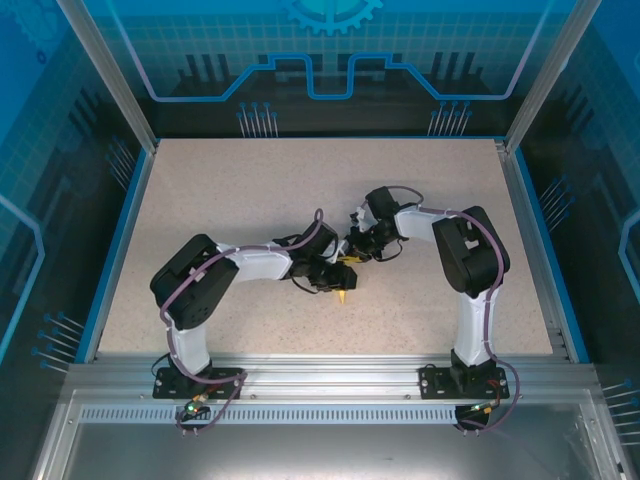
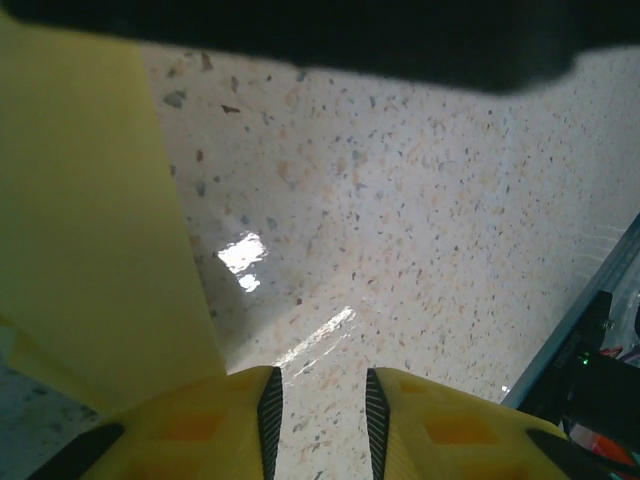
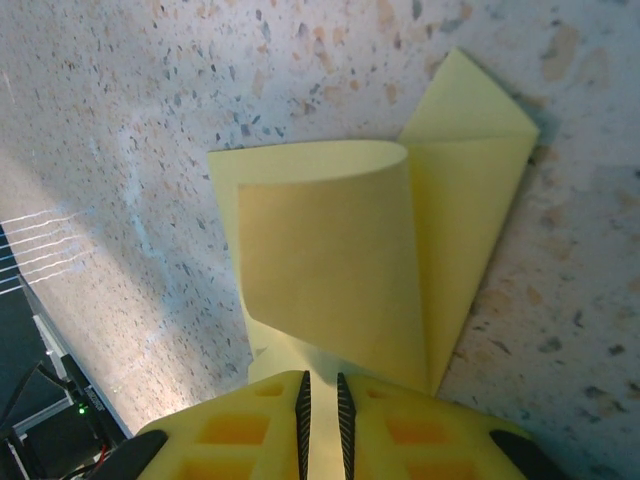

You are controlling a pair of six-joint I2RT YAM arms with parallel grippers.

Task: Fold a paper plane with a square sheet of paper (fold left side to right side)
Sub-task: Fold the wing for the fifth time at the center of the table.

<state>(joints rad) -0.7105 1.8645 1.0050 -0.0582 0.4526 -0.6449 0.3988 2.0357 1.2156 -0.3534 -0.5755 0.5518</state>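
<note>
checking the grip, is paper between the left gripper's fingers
No, the left gripper has bare table between its fingers; the square sheet of paper sits beside them.

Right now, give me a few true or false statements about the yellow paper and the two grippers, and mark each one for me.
1. The right gripper is closed on the yellow paper. True.
2. The left gripper has the paper between its fingers. False: its jaws stand apart with bare table between them, and the paper sits off to one side.
3. The paper lies as a flat, unfolded square. False: it is folded, with one flap curling up off the table.
4. The two grippers are close together near the middle of the table. True.
</note>
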